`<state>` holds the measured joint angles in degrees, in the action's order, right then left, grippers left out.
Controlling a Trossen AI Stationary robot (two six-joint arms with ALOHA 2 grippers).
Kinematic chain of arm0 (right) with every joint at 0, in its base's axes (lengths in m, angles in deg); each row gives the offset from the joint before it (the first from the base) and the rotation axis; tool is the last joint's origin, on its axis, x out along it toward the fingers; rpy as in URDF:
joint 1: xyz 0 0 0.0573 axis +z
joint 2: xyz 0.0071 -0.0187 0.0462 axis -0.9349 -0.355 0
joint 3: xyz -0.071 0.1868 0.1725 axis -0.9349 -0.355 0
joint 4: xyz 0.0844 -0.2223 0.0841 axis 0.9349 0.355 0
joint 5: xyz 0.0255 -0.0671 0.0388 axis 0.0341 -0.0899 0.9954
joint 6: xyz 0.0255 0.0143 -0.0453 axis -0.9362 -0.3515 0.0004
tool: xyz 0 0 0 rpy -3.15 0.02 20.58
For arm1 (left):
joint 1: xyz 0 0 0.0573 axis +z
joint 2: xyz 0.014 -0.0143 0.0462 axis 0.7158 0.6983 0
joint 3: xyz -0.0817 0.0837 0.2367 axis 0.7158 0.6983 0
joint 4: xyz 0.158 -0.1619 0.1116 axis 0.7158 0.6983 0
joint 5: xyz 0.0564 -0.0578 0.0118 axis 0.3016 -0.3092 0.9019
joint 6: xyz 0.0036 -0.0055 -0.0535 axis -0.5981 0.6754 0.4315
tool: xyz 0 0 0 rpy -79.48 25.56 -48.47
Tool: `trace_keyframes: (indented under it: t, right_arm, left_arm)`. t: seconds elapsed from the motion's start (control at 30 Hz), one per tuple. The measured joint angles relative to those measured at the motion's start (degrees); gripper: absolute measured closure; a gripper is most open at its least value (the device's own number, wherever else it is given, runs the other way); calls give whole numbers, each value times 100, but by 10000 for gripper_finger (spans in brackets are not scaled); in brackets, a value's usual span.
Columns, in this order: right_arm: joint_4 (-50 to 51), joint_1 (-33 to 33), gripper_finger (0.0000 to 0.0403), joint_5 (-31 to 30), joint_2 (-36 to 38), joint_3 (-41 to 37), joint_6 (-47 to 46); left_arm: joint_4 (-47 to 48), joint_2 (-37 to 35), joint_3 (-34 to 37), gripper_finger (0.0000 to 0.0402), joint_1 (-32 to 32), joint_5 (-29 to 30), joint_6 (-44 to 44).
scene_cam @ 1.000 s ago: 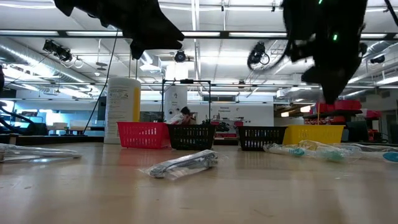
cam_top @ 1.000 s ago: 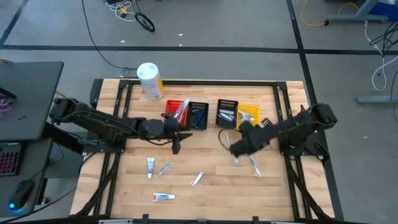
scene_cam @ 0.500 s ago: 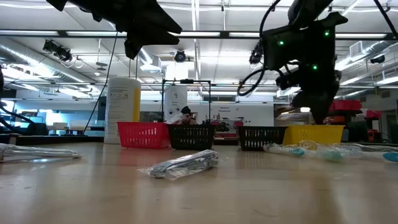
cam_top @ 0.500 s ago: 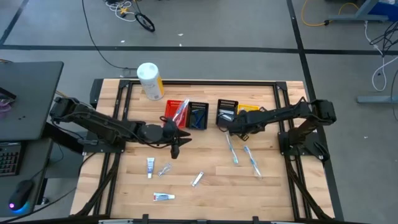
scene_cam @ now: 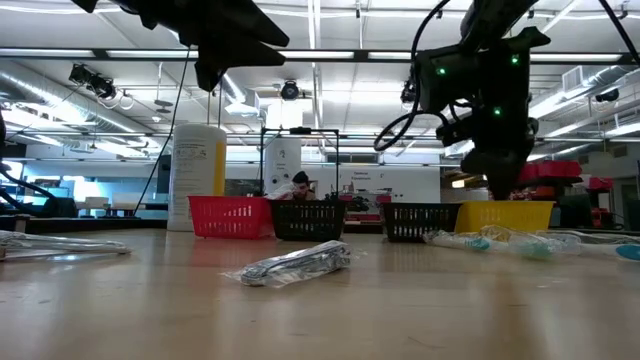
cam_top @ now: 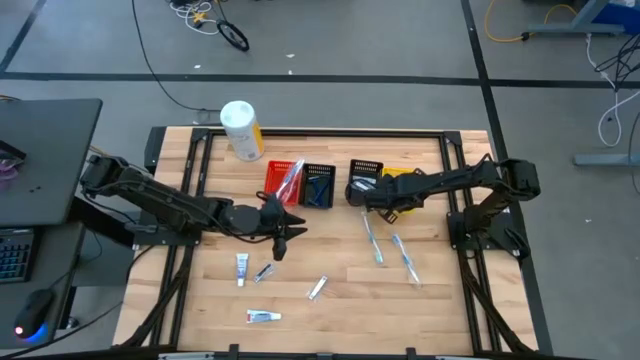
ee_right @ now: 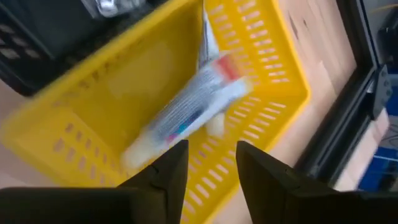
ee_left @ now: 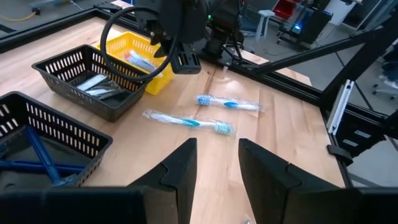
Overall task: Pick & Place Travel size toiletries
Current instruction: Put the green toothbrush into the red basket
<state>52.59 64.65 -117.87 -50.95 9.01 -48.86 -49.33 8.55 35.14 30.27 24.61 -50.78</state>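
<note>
Several small toiletries lie flat on the wooden table. Two blue-and-white toothbrushes [cam_top: 372, 238] [cam_top: 405, 257] are right of the middle, also seen as toothbrushes [ee_left: 189, 122] [ee_left: 227, 103]. Small tubes and wrapped items [cam_top: 241, 267] [cam_top: 263, 272] [cam_top: 317, 288] [cam_top: 263, 316] lie nearer the front. My right gripper [cam_top: 372, 196] [ee_right: 211, 165] hangs open over the yellow bin [ee_right: 267, 68], where a white toothpaste tube [ee_right: 193, 112] lies, blurred. My left gripper [cam_top: 281, 240] [ee_left: 216, 168] is open above the table, near the wrapped items, holding nothing.
Red bin [cam_top: 283, 178], two black bins [cam_top: 320, 186] [cam_top: 364, 176] and the yellow bin [cam_top: 402, 178] stand in a row toward the far edge. A white-and-yellow cylinder [cam_top: 241, 130] stands at the far left. A wrapped item [scene_cam: 295, 262] lies in front of the low camera.
My right gripper has swung from above the toothbrushes toward the far edge and now hangs over the yellow bin. My left gripper has crept slightly toward the near edge. The items on the table have stayed where they were.
</note>
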Motion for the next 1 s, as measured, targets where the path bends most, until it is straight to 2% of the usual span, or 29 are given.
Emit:
trace_keyframes:
  t: [0.17,0.33,0.53,0.7,0.83,1.0]
  right_arm:
    - [-243,238,257,-80,0,0,-132]
    - [4,654,257,-429,-2,225,-304]
    - [-74,1184,257,568,-2,583,-789]
    - [-391,1691,257,1105,-2,584,-1185]
    - [-894,2106,257,1195,-2,507,-1728]
    - [-2152,2302,257,1175,-2,87,-2253]
  left_arm:
    - [6,0,0,274,0,179,-4]
    - [19,0,0,274,0,250,-6]
    - [22,0,0,274,0,253,-7]
    - [34,0,0,274,0,250,-7]
    - [35,0,0,274,0,250,-7]
    - [35,0,0,274,0,250,-7]
